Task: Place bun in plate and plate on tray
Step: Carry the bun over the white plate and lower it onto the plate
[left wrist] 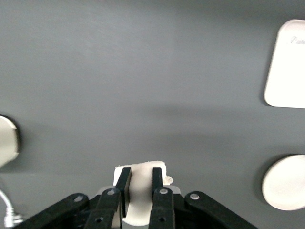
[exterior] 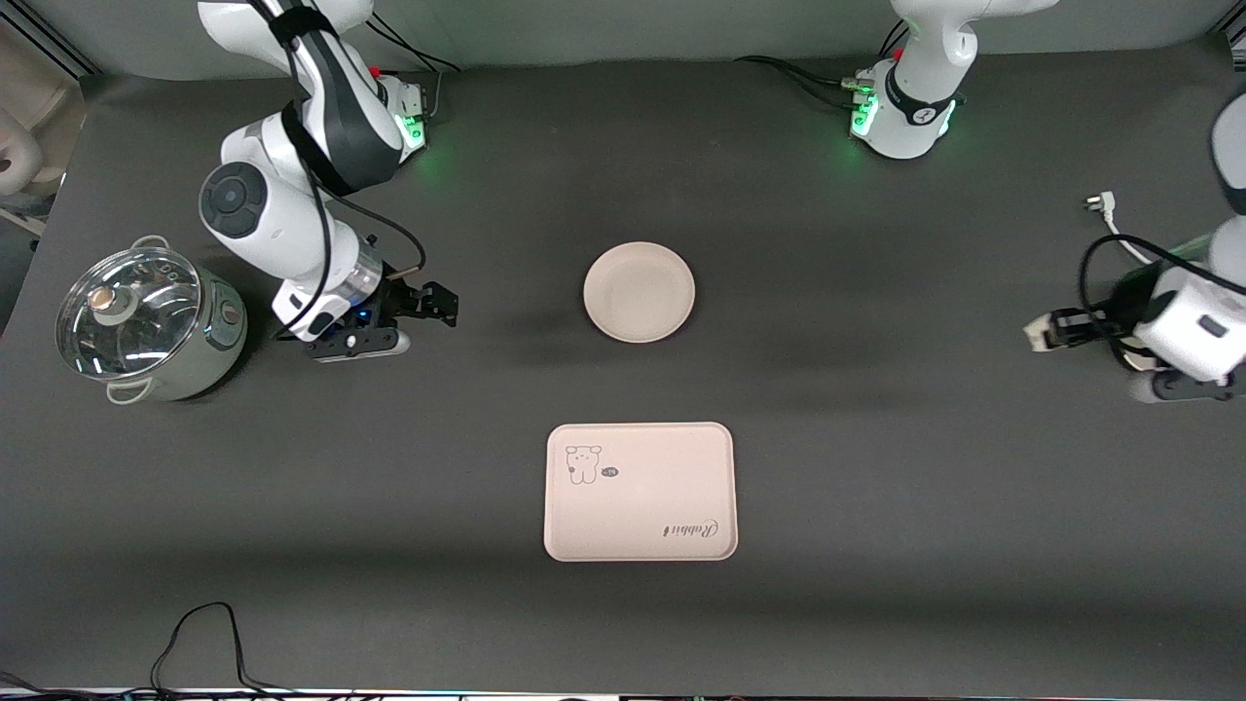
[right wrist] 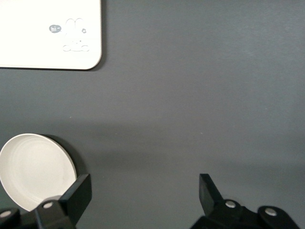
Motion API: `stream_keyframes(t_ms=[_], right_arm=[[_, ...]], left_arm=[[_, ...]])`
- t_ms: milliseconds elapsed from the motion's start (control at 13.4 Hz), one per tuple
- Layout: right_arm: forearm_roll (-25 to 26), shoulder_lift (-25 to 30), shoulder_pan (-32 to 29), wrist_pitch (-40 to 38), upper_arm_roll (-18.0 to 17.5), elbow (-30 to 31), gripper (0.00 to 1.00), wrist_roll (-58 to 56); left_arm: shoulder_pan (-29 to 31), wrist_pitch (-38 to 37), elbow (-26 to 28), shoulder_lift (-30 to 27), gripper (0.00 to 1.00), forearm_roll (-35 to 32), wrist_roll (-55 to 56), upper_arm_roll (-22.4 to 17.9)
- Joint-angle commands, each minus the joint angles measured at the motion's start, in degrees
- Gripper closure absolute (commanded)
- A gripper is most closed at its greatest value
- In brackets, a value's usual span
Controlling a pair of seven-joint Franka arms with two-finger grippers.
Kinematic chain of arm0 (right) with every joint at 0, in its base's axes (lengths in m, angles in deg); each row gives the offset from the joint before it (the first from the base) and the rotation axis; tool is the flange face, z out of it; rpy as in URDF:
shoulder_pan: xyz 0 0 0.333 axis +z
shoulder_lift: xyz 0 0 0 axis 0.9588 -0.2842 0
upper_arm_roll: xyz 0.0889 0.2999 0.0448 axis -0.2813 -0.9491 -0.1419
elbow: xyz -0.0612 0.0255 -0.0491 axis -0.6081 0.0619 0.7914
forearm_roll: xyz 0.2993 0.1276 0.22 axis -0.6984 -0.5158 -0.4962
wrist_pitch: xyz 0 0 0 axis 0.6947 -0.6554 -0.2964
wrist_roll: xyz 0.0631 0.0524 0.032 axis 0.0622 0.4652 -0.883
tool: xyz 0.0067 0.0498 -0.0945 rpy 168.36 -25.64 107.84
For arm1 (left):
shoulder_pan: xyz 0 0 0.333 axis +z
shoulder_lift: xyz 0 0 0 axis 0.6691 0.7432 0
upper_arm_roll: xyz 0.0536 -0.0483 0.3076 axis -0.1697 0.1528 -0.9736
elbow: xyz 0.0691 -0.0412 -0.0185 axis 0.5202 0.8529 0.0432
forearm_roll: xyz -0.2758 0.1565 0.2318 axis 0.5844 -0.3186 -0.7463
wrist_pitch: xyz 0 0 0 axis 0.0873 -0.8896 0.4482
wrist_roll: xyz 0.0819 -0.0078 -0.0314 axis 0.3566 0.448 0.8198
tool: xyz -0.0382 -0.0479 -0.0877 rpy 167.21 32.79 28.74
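Bun [left wrist: 141,188] is sitting clamped in the left gripper [left wrist: 141,183] at mid-right of the front view, seemingly awaiting the central empty plate [exterior: 640,292], while the right gripper [right wrist: 143,191] is waiting spread apart.

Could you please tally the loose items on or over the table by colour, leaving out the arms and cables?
Cream or off-white: 4, the plate, the tray, the appliance partly hidden by the left arm, and the bun held in the left end effector.
Pale green with a glass lid: 1, the pot.
Total: 5.
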Motion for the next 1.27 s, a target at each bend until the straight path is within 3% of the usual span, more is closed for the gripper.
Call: stream_keyframes(t_ms=[0, 224, 523, 897, 1195], right_arm=[[-1.09, -1.49, 0.63, 2.39, -0.24, 0.05, 0.0, 1.25], [-0.82, -2.89, 0.63, 3.0, -0.24, -0.47, 0.0, 0.9], [1.73, -3.86, 0.71, 3.62, -0.32, -1.35, 0.0, 1.25], [1.11, -6.23, 1.68, 6.61, -0.67, -1.27, 0.0, 1.43], [0.94, -9.83, 1.77, 9.42, -2.16, -1.18, 0.0, 1.51]], left_arm=[[-6.98, 0.53, 0.83, 0.22, 0.77, 2.16, 10.23, 0.84], [-18.84, 6.05, 2.23, 3.03, 0.77, 2.25, 27.35, 0.85], [-29.4, 22.21, 13.55, 5.06, 0.77, 3.92, 39.34, 1.37], [-41.62, 32.24, 14.28, 13.83, 0.77, 3.04, 52.52, 1.46], [-45.77, 39.2, 14.28, 19.55, 0.76, 1.47, 57.19, 1.38]])
